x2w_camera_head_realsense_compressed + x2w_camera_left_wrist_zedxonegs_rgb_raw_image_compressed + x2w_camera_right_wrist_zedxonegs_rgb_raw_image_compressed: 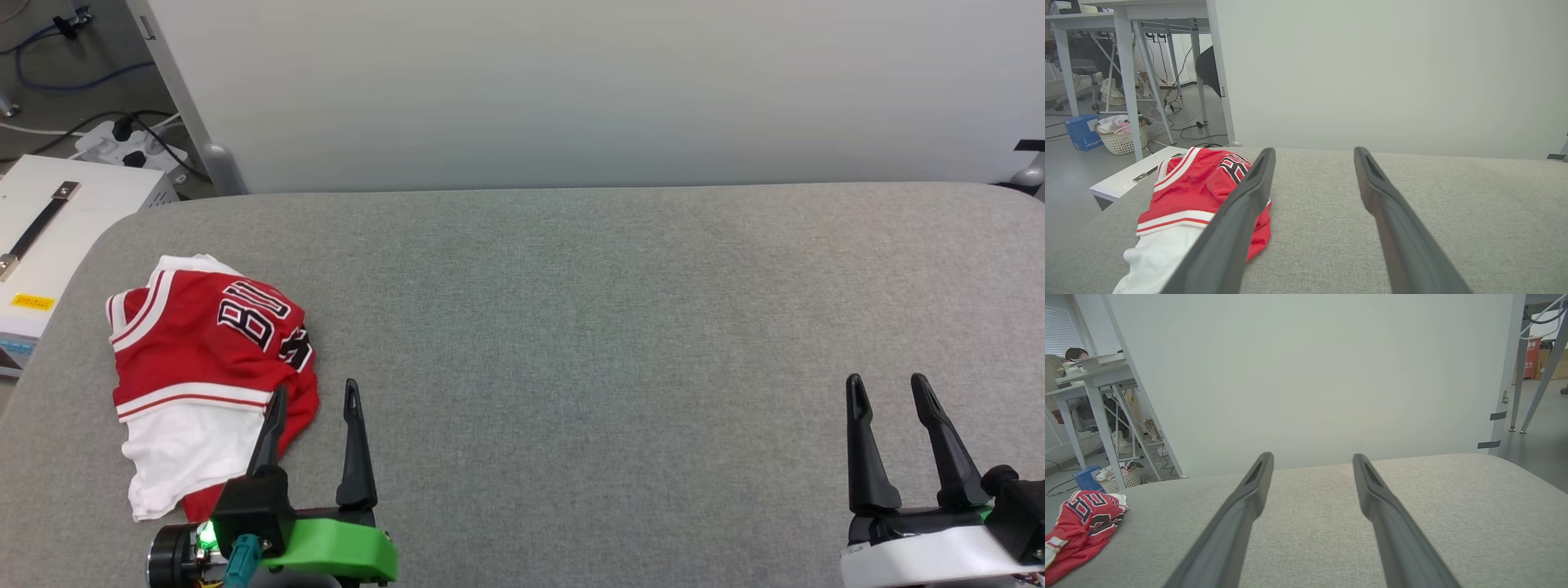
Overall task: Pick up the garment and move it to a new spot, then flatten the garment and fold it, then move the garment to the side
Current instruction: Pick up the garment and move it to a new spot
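Our left pincer (316, 390) hangs at the near left of the grey tabletop (571, 327), its fingers spread wide and grasping nothing. In the head view its outer finger (269, 433) crosses the near right edge of the garment (196, 351). It does not touch the cloth. The garment lies crumpled in a heap close to the tabletop's left edge. Its red body is uppermost, with black lettering showing, and a white sleeve lies toward us. Our right pincer (887, 380) is also released, its fingers wide apart and empty. It sits over bare tabletop at the near right, well apart from the garment.
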Controlling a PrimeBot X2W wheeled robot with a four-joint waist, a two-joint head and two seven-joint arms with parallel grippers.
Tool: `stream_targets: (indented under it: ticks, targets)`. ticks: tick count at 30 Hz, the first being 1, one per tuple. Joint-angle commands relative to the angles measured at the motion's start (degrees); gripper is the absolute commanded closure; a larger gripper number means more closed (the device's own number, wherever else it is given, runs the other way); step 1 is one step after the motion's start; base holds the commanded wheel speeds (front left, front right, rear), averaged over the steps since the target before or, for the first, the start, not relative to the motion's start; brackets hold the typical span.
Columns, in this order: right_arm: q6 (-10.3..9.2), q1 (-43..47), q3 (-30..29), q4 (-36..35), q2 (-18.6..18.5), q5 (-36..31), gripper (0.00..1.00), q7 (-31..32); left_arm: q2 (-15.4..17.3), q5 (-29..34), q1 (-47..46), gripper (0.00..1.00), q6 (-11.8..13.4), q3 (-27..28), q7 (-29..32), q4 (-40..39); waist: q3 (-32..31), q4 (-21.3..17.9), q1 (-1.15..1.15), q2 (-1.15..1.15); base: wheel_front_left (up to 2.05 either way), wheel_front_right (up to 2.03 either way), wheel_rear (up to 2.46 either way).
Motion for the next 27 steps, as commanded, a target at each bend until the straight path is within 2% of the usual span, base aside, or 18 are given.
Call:
stream_targets:
  ticks: [1, 19, 27]
  targets:
    - [0.39, 0.5, 0.1, -0.3, -0.2, 0.3, 0.0, -0.4, -0.2, -0.5, 0.7, 0.0, 0.1, 0.0, -0.3, 0.0, 0.1, 0.0, 0.0, 0.0, 0.0, 0.0, 0.0]
    - [0.39, 0.6, 0.1, 0.2, -0.2, -1.0, 0.0, -0.4, -0.2, 0.0, 0.6, 0.0, -0.7, -0.3, -0.3, 1.0, 0.1, 0.3, 0.0, 0.0, 0.0, 0.0, 0.0]
    - [0.39, 0.6, 0.1, 0.2, -0.2, -1.7, 0.0, -0.4, -0.2, 0.5, 0.1, 0.0, -0.5, -0.1, -0.3, 1.5, 0.4, 1.9, 0.0, 0.0, 0.0, 0.0, 0.0]
